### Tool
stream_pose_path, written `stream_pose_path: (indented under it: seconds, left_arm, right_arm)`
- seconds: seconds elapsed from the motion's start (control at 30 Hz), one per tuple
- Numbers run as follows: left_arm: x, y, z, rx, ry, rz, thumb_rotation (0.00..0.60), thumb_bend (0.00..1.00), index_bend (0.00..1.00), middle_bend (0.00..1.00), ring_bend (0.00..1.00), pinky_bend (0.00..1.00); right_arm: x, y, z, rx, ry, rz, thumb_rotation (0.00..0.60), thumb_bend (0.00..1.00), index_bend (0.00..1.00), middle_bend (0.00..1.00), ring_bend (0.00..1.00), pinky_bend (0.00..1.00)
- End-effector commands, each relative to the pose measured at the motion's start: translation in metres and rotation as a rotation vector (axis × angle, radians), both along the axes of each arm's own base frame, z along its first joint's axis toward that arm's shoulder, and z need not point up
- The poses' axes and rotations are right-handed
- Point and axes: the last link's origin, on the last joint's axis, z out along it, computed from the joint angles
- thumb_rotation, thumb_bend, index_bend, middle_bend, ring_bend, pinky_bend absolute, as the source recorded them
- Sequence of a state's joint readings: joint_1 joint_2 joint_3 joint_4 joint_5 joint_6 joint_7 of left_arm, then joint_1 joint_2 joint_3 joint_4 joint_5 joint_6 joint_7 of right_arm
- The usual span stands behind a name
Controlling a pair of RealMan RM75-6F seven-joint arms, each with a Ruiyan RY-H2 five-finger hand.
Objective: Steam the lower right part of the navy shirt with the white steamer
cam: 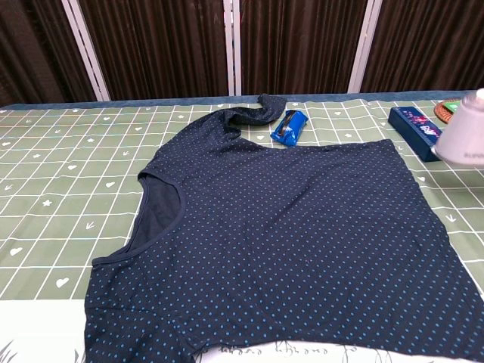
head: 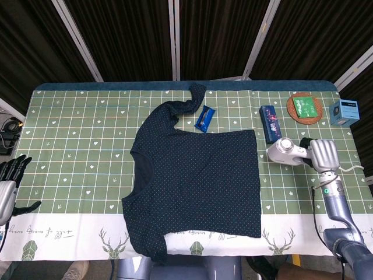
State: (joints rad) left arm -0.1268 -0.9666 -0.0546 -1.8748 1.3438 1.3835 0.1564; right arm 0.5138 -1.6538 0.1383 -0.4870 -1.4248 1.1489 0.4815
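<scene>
right hand [head: 324, 155] grips the white handheld steamer [head: 285, 151] by its handle, nozzle aimed toward the navy dotted shirt [head: 201, 178] lying flat beside it, ready to carry it over the hem. left hand [head: 9, 182] idles far off, fingers spread, holding nothing.
</scene>
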Motion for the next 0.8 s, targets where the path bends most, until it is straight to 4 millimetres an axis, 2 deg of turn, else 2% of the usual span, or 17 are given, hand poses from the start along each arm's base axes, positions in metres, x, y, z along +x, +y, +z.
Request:
stream_pose_path:
  seconds: [0.03,0.1,0.17,0.3,0.4,0.47,0.6,0.8]
  left_arm:
    - [0.0,0.0,0.001,0.003,-0.003,-0.001,0.6,0.0,0.0,0.0,0.0,0.0]
    - [0.0,0.001,0.003,0.008,-0.007,0.0,0.6,0.0,0.0,0.0,0.0,0.0]
    - [-0.001,0.001,0.004,0.011,-0.01,0.0,0.6,0.0,0.0,0.0,0.0,0.0]
    - [-0.002,0.002,0.005,0.009,-0.013,0.006,0.6,0.0,0.0,0.0,0.0,0.0]
    - [-0.004,0.003,0.005,0.009,-0.014,0.013,0.6,0.0,0.0,0.0,0.0,0.0]
    - [-0.005,0.005,0.005,0.007,-0.015,0.018,0.6,0.0,0.0,0.0,0.0,0.0]
    - [-0.007,0.005,0.004,0.003,-0.011,0.024,0.6,0.0,0.0,0.0,0.0,0.0]
    - [-0.008,0.006,0.004,0.003,-0.007,0.028,0.6,0.0,0.0,0.0,0.0,0.0]
  right_arm:
    - [0.023,-0.006,0.009,0.004,-0.026,0.121,0.6,0.83,0.83,0.68,0.66,0.9]
    - [0.038,-0.009,0.007,0.019,-0.045,0.179,0.6,0.83,0.83,0.68,0.67,0.9]
    - [0.062,-0.01,-0.004,0.07,-0.082,0.267,0.6,0.83,0.83,0.68,0.67,0.9]
    - [0.089,-0.008,-0.021,0.14,-0.104,0.353,0.6,0.83,0.83,0.68,0.67,0.9]
    - [0.111,-0.002,-0.04,0.201,-0.109,0.433,0.6,0.83,0.83,0.68,0.67,0.9]
    - [0.129,0.008,-0.064,0.296,-0.098,0.507,0.6,0.83,0.83,0.68,0.67,0.9]
    - [0.149,0.021,-0.092,0.419,-0.072,0.593,0.6,0.83,0.82,0.68,0.67,0.91]
    - [0.163,0.036,-0.118,0.513,-0.063,0.662,0.6,0.83,0.82,0.68,0.67,0.91]
